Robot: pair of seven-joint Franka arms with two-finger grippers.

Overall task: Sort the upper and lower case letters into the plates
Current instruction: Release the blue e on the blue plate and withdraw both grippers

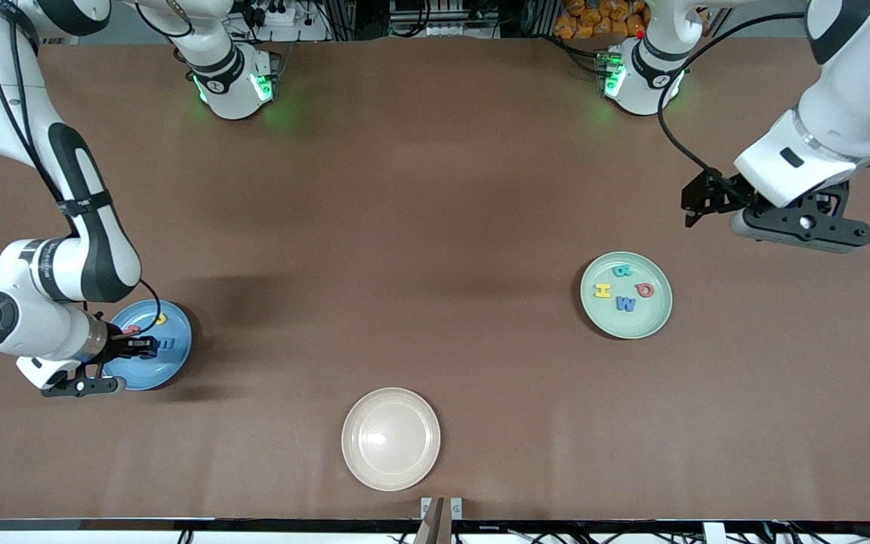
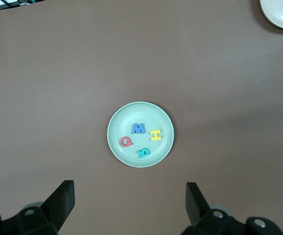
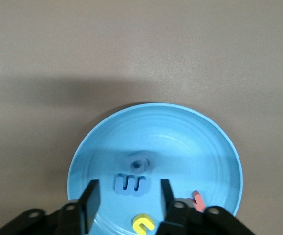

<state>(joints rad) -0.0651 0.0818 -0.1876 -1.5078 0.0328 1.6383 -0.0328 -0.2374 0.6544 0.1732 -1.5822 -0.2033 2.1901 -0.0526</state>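
Cream plate (image 1: 390,439) lies nearest the camera, no letters in it. Right gripper (image 3: 127,199) low over blue plate (image 3: 180,142), jaws parted around blue letter (image 3: 130,184), not gripping. Four letters (image 1: 624,288) on mint plate (image 1: 654,321). Left gripper (image 2: 129,200) moves away wide open above.

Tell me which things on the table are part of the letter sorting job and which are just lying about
Part of the job:
- mint green plate holding letters H, M, Q and a teal letter
- light blue plate holding blue, yellow and red letters
- right gripper, jaws apart over the blue letter
- left gripper, open, moving away

Just lying about:
- cream plate, holding nothing
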